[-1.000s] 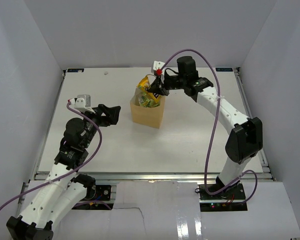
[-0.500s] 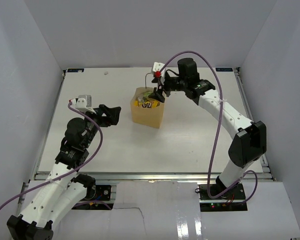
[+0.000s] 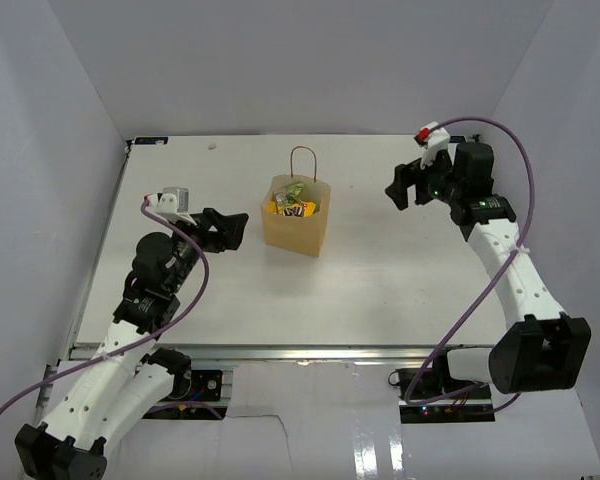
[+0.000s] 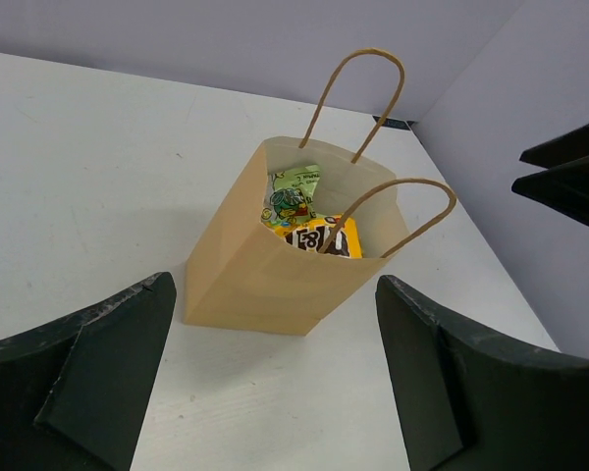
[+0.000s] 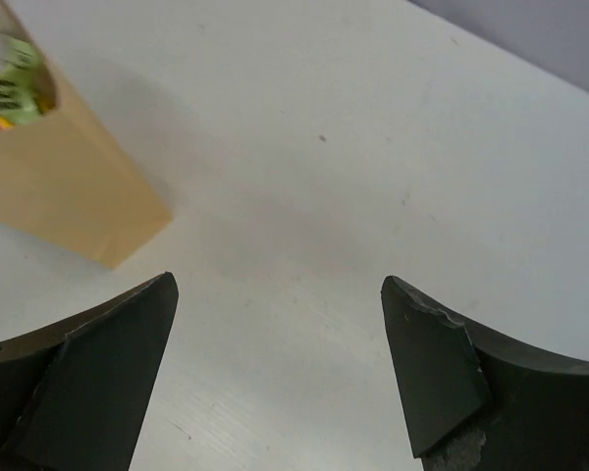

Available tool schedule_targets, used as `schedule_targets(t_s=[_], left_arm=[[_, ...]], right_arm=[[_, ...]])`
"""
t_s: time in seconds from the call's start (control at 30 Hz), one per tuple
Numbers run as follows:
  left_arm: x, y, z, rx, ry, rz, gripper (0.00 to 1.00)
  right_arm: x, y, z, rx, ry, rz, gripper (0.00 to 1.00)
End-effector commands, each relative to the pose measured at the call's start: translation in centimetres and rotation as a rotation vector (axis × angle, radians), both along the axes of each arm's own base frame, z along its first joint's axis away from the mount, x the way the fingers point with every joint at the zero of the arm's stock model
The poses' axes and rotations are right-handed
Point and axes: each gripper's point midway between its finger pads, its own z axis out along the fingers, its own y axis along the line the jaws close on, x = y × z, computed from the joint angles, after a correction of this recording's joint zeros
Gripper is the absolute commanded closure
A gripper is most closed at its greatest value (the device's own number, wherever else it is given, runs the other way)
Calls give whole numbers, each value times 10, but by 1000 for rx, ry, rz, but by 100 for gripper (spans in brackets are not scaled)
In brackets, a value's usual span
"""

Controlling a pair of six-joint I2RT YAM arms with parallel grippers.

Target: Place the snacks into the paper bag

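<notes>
Paper bag point(image 3: 296, 218) stands upright on the table point(image 3: 380, 280), just above frame centre in the top view, mouth open upward. The snacks point(image 3: 293, 201) are inside it, with yellow and green wrappers showing at the mouth. I can't count the packets from any view.

In the left wrist view a light-green packet point(image 4: 293, 194) stands against the far inner wall. A yellow wrapper point(image 4: 326, 237) with dark lettering lies just in front of it. Both looped handles point(image 4: 358, 98) stick up over the mouth, and the near loop crosses in front of the yellow wrapper.

Left gripper point(image 3: 236, 228) is left of the bag and near it, not touching. It points at the bag, jaws spread wide, holding nothing. Its fingers point(image 4: 88, 373) frame the bag on both sides in the wrist view.

Right gripper point(image 3: 408, 186) is in the upper right of the top view, well apart from the bag. Jaws are wide open with nothing between them. Its wrist camera looks down at the table with the bag in the upper left corner, partly cut off by the frame edge.

Other things:
- A purple cable point(image 3: 195, 290) loops along each arm.
- Small mark point(image 3: 212, 146) on the table near its far left corner.
- Tiny dark speck point(image 5: 322, 137) on the table, right of the bag in the right wrist view.
- White walls point(image 3: 280, 60) enclose the table on three sides.
</notes>
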Motion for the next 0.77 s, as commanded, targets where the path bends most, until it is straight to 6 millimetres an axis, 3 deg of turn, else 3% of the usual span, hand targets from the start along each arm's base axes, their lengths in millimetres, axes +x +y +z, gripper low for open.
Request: schedule_targets(t_s=[0.0, 0.03, 0.07, 0.17, 0.27, 0.47, 0.73], left_arm=[[-3, -7, 18, -7, -38, -48, 6], [-3, -7, 19, 1, -43, -53, 6], [-4, -7, 15, 15, -24, -54, 6], [-7, -5, 22, 33, -32, -52, 6], [-10, -2, 31, 35, -45, -46, 6], [-15, -2, 33, 16, -43, -52, 6], [-23, 1, 26, -3, -7, -50, 6]], right_arm=[[-12, -44, -3, 36, 45, -238, 10], [-16, -52, -14, 25, 65, -283, 10], [-19, -67, -9, 10, 40, -367, 10], [-30, -89, -20, -16, 39, -486, 10], [-39, -100, -25, -18, 36, -556, 10], [-47, -107, -14, -9, 0, -592, 10], [-47, -96, -7, 21, -3, -540, 10]])
